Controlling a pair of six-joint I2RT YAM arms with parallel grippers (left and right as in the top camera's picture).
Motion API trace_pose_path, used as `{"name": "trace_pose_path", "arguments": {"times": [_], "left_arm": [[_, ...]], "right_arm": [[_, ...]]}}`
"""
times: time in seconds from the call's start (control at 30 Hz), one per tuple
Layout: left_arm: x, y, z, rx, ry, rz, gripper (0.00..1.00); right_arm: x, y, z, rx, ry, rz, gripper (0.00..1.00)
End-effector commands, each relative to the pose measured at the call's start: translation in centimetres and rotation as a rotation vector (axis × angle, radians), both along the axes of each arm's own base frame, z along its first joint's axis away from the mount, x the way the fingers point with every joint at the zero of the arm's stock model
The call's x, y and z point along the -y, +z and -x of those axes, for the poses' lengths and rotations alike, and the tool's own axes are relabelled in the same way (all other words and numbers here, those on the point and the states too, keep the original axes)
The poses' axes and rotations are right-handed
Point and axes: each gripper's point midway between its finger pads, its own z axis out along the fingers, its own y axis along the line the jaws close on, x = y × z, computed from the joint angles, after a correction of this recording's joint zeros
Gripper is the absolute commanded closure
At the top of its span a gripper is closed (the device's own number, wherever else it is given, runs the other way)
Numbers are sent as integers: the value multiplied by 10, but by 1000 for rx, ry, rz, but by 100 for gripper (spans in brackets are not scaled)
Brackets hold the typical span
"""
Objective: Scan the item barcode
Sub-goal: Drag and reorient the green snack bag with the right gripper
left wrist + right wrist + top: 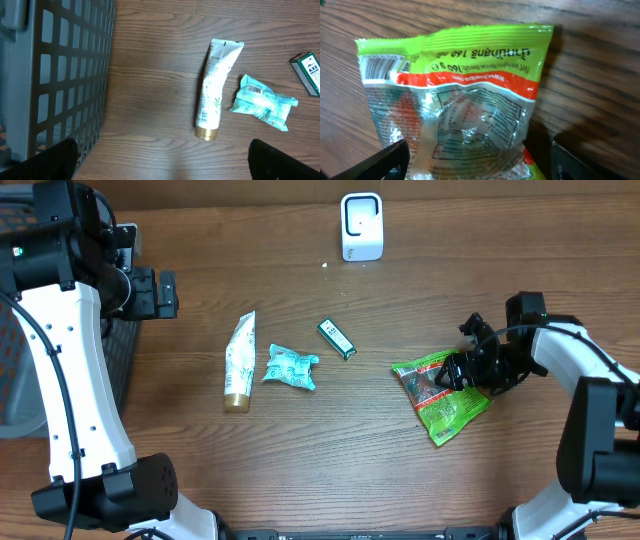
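Pickup stage: the right gripper [477,162], wide open and empty like the left gripper [162,160], straddles the green snack bag [470,85] lying barcode-up on the table's [400,470] right side; next, it likely needs to close and lift the bag toward the white scanner [361,226].

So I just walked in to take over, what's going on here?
The right gripper sits open astride the green snack bag, barcode side up, without a clear grip on it. The left gripper hangs open beside the basket, holding nothing. The tube, teal packet and small green box lie untouched, and the white scanner stands behind them.
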Motion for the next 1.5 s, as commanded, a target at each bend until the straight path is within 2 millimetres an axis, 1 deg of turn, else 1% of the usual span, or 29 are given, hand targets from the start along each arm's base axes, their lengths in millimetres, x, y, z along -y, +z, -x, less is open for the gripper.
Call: {"name": "trace_pose_path", "arguments": {"times": [0.0,0.03,0.07,0.1,0.13,0.2,0.23,0.27,0.3,0.37,0.4,0.47,0.57,0.67,0.7,0.77,0.87,0.93,1.0,1.03,1.07,1.17,1.27,1.37,1.47], "left_arm": [[-1,7,2,21,-8,-11,0],[-1,7,2,21,-8,-11,0],[-1,7,2,21,-8,-11,0],[-1,7,2,21,-8,-11,0],[-1,7,2,21,-8,-11,0],[-1,7,2,21,-8,-11,0],[-1,7,2,21,-8,-11,0],[-1,7,2,21,-8,-11,0],[-1,7,2,21,-8,-11,0],[-1,7,2,21,-8,-11,0],[-1,7,2,21,-8,-11,0],[-1,7,2,21,-8,-11,0],[-1,7,2,21,-8,-11,0],[-1,7,2,21,-8,-11,0],[-1,7,2,21,-8,-11,0],[-1,7,2,21,-8,-11,0],[-1,7,2,21,-8,-11,0],[-1,7,2,21,-8,-11,0],[-1,7,2,21,-8,-11,0],[-1,7,2,21,-8,-11,0],[-1,7,2,21,-8,-11,0],[-1,7,2,21,-8,-11,0],[-1,7,2,21,-8,-11,0],[-1,7,2,21,-8,-11,0],[-1,7,2,21,-8,-11,0]], "right_arm": [[-12,-25,31,-100,-6,-33,12],[-13,-28,34,-116,-34,-31,14],[-14,-31,35,-128,-58,-27,20],[-15,-33,36,-147,-88,-22,28],[-18,-34,39,-170,-115,-22,39],[-20,-34,40,-201,-158,-19,48],[-20,-34,40,-208,-170,-19,55],[-21,-34,39,-211,-181,-18,61],[-20,-34,38,-210,-193,-13,69],[-16,-37,32,-204,-236,11,92],[-14,-38,28,-201,-272,23,96],[-13,-38,16,-189,-350,17,96],[-10,-31,-11,-151,-468,-8,96],[-2,-18,-42,-93,-565,-16,96],[3,-12,-53,-80,-615,-10,96],[5,1,-70,-52,-652,-18,96],[5,19,-84,-21,-642,-25,96],[3,23,-85,-20,-626,-20,96],[3,22,-80,-42,-624,-13,78],[2,21,-75,-52,-604,-9,69],[2,20,-72,-57,-585,-4,58],[-1,18,-64,-57,-505,8,31],[-1,15,-61,-45,-456,18,25],[-1,7,-60,-30,-447,18,25],[-2,-4,-54,-47,-458,18,25]]}}
